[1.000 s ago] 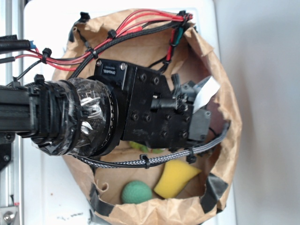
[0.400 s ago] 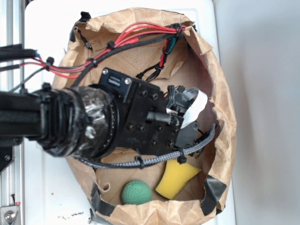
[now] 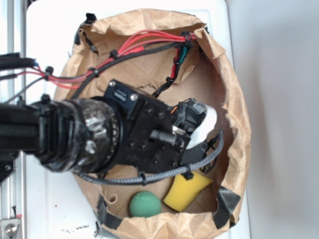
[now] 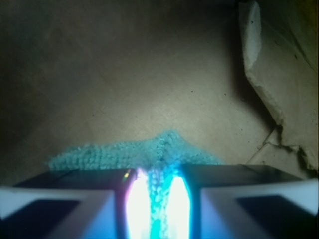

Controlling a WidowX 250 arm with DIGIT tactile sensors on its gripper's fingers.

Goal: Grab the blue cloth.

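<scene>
Here's the white worktop point(image 3: 50, 30), and on it a big brown paper bag point(image 3: 234, 99) with its rim rolled down and dark tape patches along the near edge. The black arm point(image 3: 65, 134) reaches into it, its wrist wrapped in shiny film, red and black cables point(image 3: 134, 47) strung across the bag's mouth. There is a small dark label on the arm's black housing, but the print is too small to read.

Just below the claw point(image 3: 202, 132) in the exterior view sits a yellow sponge point(image 3: 187, 191), and beside that, further from the claw, a dark green knitted ball point(image 3: 145, 204).

Now the wrist view gives what the outside camera cannot: the blue cloth point(image 4: 134, 154), a fuzzy teal strip, is pinched right between the claw's fingers point(image 4: 249, 191), which are pressed together on it, with glare glowing along the pinch. The cloth spreads out ahead of the fingertips over the brown bag floor. From the exterior view the cloth is hidden behind the arm.
</scene>
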